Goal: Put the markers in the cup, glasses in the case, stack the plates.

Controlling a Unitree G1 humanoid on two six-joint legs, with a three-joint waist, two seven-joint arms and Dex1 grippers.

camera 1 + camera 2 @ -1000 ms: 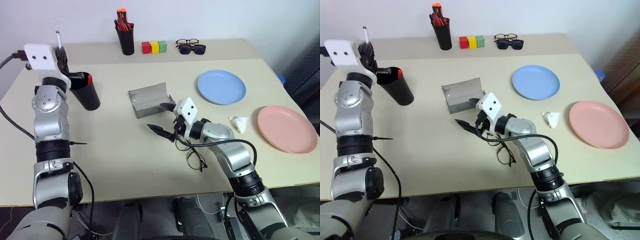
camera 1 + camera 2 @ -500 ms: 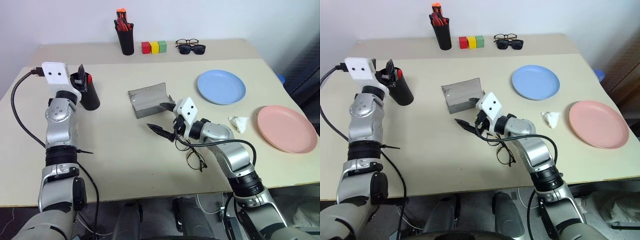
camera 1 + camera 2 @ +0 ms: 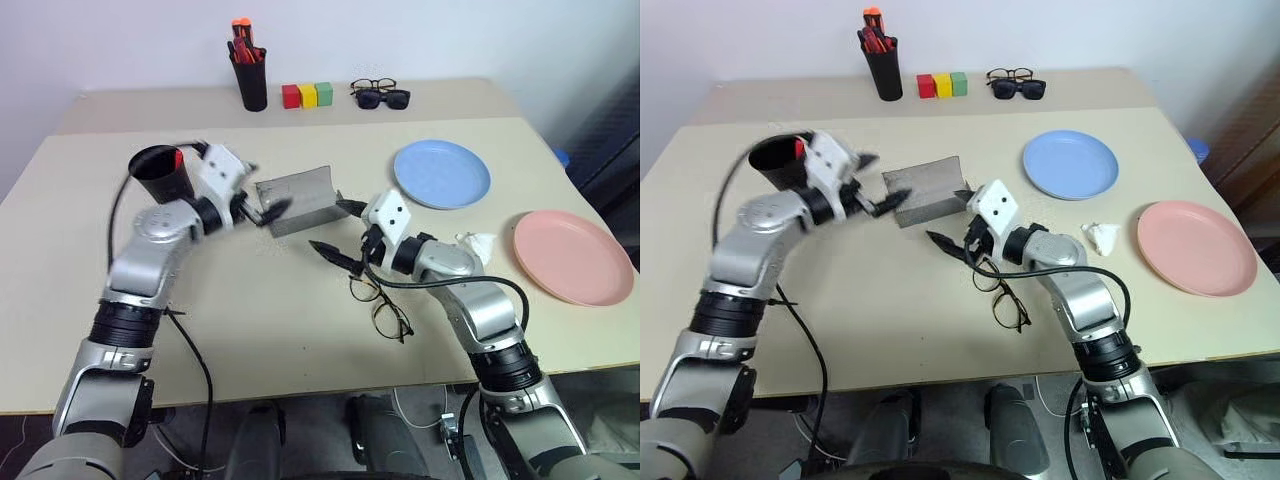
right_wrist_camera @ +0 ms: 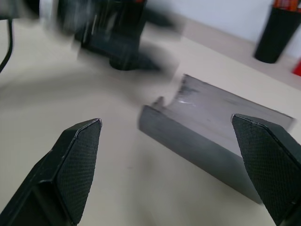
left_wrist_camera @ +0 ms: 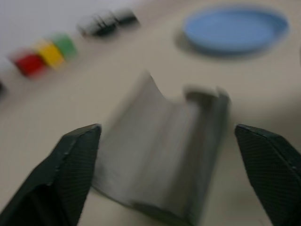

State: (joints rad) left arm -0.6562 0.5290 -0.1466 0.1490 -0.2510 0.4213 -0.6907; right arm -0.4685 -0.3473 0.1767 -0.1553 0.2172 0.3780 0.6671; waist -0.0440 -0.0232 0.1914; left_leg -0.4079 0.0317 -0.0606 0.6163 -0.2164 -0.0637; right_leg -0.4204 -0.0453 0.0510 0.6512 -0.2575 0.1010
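The left gripper (image 3: 262, 209) has come away from the wide black plastic cup (image 3: 160, 172) at the table's left and swung in toward the middle, where it now hangs at the left end of the grey hard-shell glasses case (image 3: 297, 198), fingers spread wide and holding nothing. A second ago it stood raised beside the cup's rim with a white-bodied marker in it; now a red marker (image 3: 178, 156) shows inside the cup's mouth and the cup stands upright. The right gripper (image 3: 340, 231) has hardly moved: it hovers just off the case's right end, jaws fully apart and empty.

The case lies open, its curved lid tipped back, between the two grippers. The thin dark-framed eyeglasses (image 3: 380, 305) lie on the beige table (image 3: 250, 320) under the right forearm, toward the near edge. The light blue round plate (image 3: 442, 173) sits right of the case; the salmon pink round plate (image 3: 573, 257) sits apart from it, close to the right edge, with a crumpled white tissue (image 3: 477, 246) between them.

Along the far edge stand a narrow black pen holder with orange-red pens (image 3: 249, 70), three small blocks, red, yellow and green (image 3: 307, 95), and two more pairs of glasses (image 3: 381, 93). The widest bare stretch is the near-middle part of the table.
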